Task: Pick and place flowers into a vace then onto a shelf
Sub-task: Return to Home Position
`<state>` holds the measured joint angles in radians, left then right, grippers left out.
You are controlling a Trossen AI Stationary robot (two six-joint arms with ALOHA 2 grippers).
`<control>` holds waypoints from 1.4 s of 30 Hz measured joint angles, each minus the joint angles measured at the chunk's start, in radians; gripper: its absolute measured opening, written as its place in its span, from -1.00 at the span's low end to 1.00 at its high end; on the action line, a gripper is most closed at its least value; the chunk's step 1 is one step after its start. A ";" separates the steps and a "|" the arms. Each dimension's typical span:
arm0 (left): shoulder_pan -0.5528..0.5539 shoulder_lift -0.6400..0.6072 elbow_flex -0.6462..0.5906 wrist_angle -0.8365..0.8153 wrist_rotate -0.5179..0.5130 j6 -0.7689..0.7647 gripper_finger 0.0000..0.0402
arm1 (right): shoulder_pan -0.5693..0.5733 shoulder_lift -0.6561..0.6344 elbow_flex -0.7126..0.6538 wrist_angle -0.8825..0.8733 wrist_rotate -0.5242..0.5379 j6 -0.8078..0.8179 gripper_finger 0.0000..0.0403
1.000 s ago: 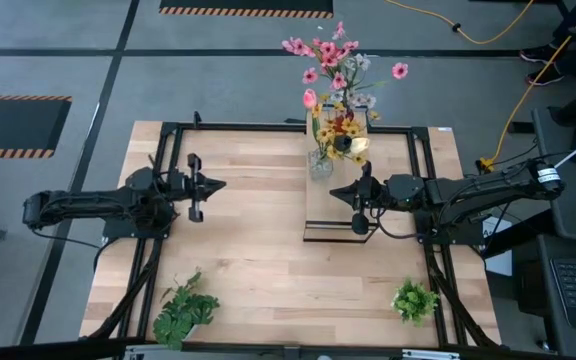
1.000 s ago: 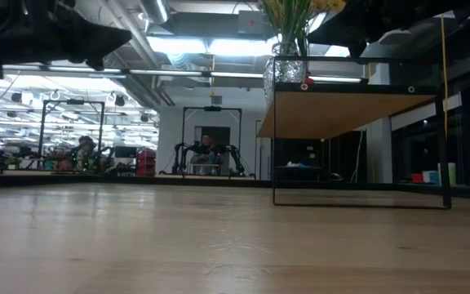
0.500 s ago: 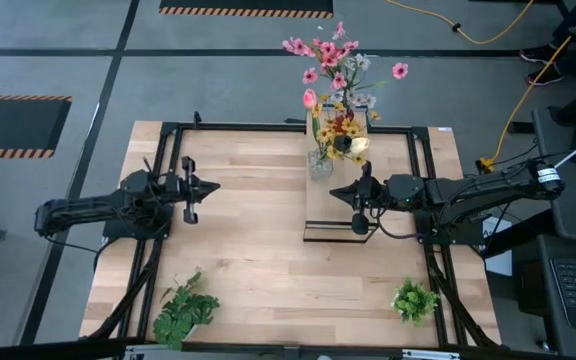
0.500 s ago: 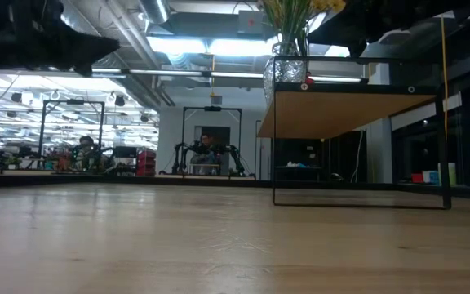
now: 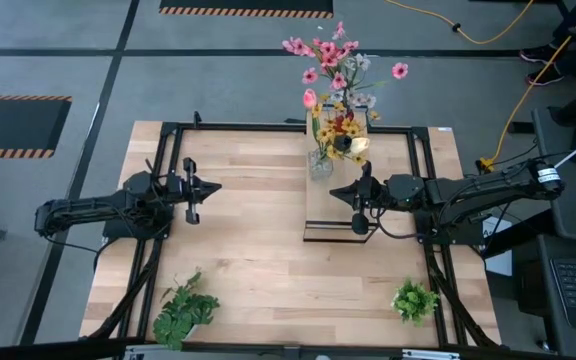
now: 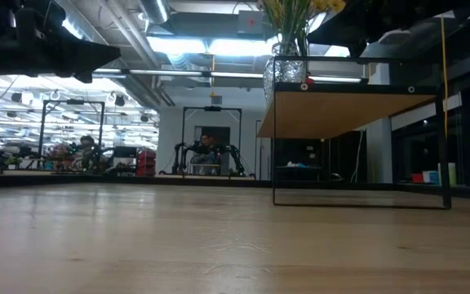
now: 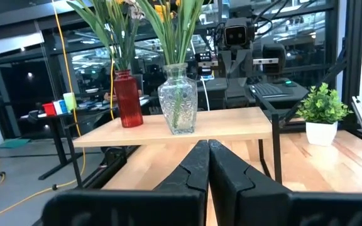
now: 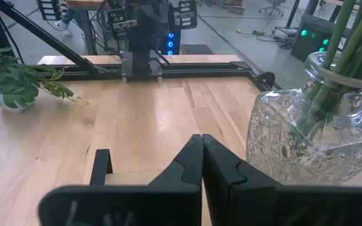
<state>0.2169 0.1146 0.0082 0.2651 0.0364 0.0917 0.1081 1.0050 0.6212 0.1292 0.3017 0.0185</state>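
Observation:
The clear glass vace [image 5: 320, 163] stands by its base near the middle of the light-wood shelf [image 5: 328, 215]. The flowers [image 5: 336, 70] stand in it by their green stems [image 7: 180, 37], with pink sprays and yellow blooms on top. My left gripper [image 5: 211, 187] hovers shut over the table's left half, pointing at the shelf, well short of it. My right gripper [image 5: 334, 191] hovers shut above the shelf, just near of the vace [image 8: 307, 138], touching nothing. Both wrist views show the fingers closed together [image 7: 207, 150] [image 8: 202, 141].
A small red cylinder [image 7: 127, 98] with green stems stands on the shelf beside the vace. Two leafy green plants sit near the table's front edge, one at the left [image 5: 184, 310] and one at the right [image 5: 414, 300]. Dark frame rails [image 5: 168, 150] run along the table's sides.
My left gripper has drawn back a little toward the table's left edge and sunk slightly, staying shut. The vace, the flowers and my right gripper have kept still.

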 joint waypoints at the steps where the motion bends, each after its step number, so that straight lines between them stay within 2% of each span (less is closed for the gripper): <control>1: 0.000 0.000 0.000 0.000 0.000 0.000 -0.99 | 0.000 0.000 0.000 0.000 0.000 0.000 -0.98; 42: 0.000 0.000 0.000 -0.001 0.000 0.000 -0.98 | 0.000 0.000 0.000 0.000 0.000 0.000 -0.98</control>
<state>0.2166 0.1146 0.0082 0.2642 0.0368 0.0917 0.1081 1.0050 0.6212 0.1295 0.3019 0.0185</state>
